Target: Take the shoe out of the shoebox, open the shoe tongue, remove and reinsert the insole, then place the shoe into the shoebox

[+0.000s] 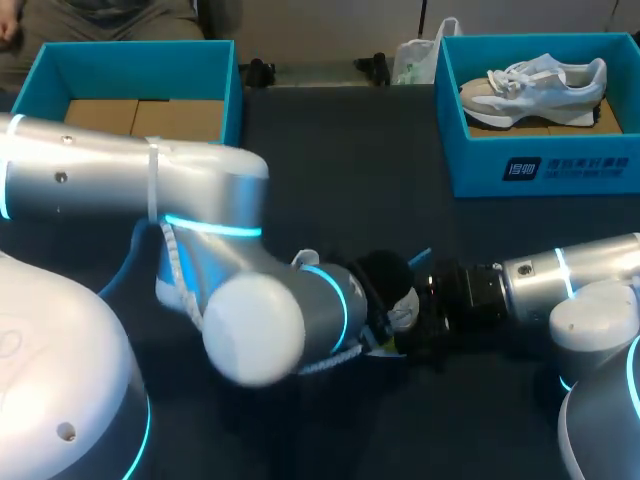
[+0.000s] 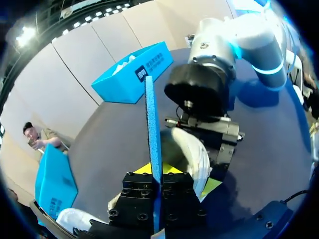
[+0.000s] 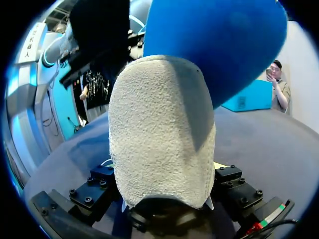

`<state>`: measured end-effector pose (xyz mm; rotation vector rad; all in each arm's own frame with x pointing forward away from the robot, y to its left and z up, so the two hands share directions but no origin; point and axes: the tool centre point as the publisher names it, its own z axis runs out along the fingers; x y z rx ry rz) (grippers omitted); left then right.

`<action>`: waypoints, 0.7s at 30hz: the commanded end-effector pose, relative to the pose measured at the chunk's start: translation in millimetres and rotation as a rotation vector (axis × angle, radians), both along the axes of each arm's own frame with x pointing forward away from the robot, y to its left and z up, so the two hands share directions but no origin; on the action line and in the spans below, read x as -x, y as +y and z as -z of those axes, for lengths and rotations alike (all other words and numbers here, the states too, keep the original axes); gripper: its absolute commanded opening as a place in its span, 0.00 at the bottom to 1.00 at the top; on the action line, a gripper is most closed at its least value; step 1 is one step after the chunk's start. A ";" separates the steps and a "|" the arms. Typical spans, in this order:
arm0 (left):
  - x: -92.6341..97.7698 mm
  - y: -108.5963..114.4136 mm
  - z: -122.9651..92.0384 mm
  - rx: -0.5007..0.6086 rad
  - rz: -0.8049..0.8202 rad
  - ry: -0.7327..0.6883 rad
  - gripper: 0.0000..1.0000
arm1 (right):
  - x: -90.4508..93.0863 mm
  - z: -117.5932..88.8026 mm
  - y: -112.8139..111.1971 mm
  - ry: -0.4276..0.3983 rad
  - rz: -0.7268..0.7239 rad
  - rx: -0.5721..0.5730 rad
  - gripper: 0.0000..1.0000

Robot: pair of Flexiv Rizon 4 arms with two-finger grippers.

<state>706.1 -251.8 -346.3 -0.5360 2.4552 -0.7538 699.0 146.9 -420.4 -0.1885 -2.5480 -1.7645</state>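
In the left wrist view a thin blue insole [image 2: 152,124] stands on edge, and my left gripper [image 2: 157,172] is shut on its lower end. Just ahead lies the white shoe [image 2: 194,157], with my right arm's black gripper body behind it. In the right wrist view the shoe's pale suede heel [image 3: 159,134] fills the space between the fingers of my right gripper [image 3: 167,169], which is shut on it. The blue insole [image 3: 219,45] rises over the shoe. In the head view both grippers meet at the table's middle, and only a white bit of shoe [image 1: 405,310] shows.
A teal shoebox [image 1: 545,165] at the back right holds a second white shoe [image 1: 535,90]. Another teal box [image 1: 130,65] stands at the back left with only brown cardboard inside. A white bag [image 1: 415,60] sits at the far edge between them.
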 end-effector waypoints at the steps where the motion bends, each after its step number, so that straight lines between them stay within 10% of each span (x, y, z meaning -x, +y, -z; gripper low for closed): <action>1: -9.6 4.9 -21.2 0.023 0.061 0.135 0.00 | 0.9 -0.4 0.8 0.001 0.001 0.005 0.00; 21: 14.6 -6.1 -110.8 0.162 0.398 0.686 0.00 | 0.9 -0.4 0.8 0.001 0.001 0.005 0.00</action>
